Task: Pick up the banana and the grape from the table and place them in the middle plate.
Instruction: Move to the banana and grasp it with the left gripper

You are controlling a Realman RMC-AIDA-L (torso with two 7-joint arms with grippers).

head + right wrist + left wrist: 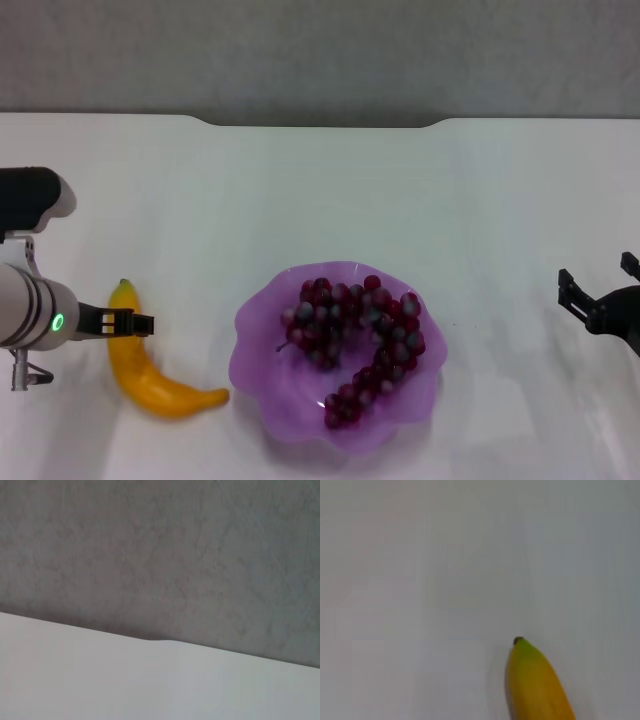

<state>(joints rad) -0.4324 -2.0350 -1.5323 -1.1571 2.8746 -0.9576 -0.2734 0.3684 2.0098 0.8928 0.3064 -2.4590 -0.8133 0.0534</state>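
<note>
The yellow-orange banana (152, 386) lies on the white table (320, 190), left of the purple scalloped plate (258, 385), with its green stem tip pointing away from me. The dark red-purple grape bunch (355, 335) lies inside the plate. My left gripper (130, 323) reaches in from the left and hovers over the banana's stem end. The left wrist view shows only the banana's green-tipped end (535, 680) on the table. My right gripper (597, 272) is open and empty at the table's right side, well away from the plate.
The table's far edge has a notch (320, 122) in the middle, with a grey wall behind it. The right wrist view shows only that edge (160, 641) and the grey wall (160, 555).
</note>
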